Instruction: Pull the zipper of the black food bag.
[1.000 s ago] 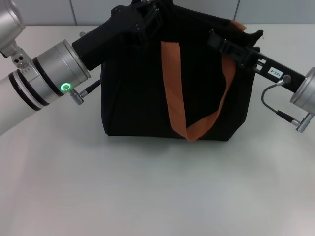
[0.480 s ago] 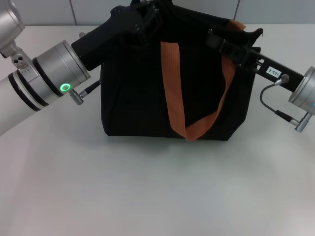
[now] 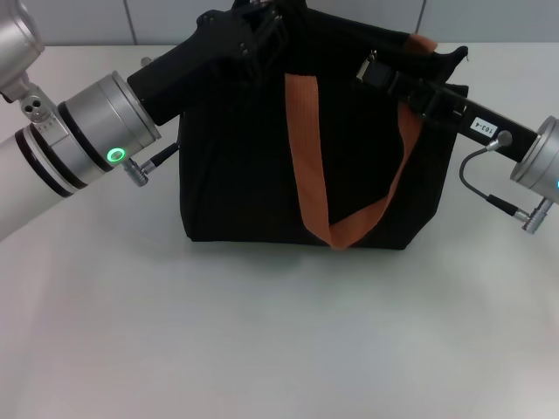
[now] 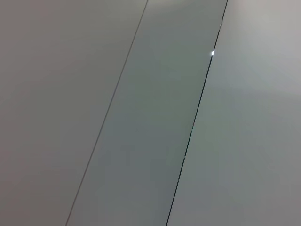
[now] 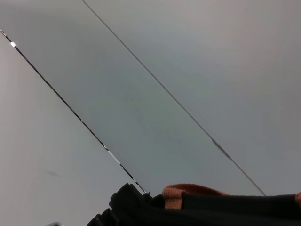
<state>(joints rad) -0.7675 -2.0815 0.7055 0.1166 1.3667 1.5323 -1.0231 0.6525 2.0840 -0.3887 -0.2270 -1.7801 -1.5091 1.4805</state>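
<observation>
Head view: the right tool point(image 3: 371, 68) reaches in from the right along the top edge of the bag point(image 3: 236, 175), its tip beside a small silver zipper point(image 3: 368, 63) pull on that edge. This tool is closed, but whether it is clenched on the pull cannot be told; its tip is dark against the dark fabric. Just behind the tool an orange strap point(image 3: 306, 166) end shows at the bag's top, and the strap's long loop hangs down the front face below the tool. The left tool point(image 3: 266, 30) lies at the bag's top left corner, well apart from the right tool; its state cannot be told. The bag stands upright on the pale worktop point(image 3: 279, 332), between the two arms. Right wrist view: the bag's black top edge point(image 5: 211, 207) and an orange strap end point(image 5: 188, 192) appear against a grey panelled wall point(image 5: 188, 70). Left wrist view: only the wall point(image 4: 94, 117).
</observation>
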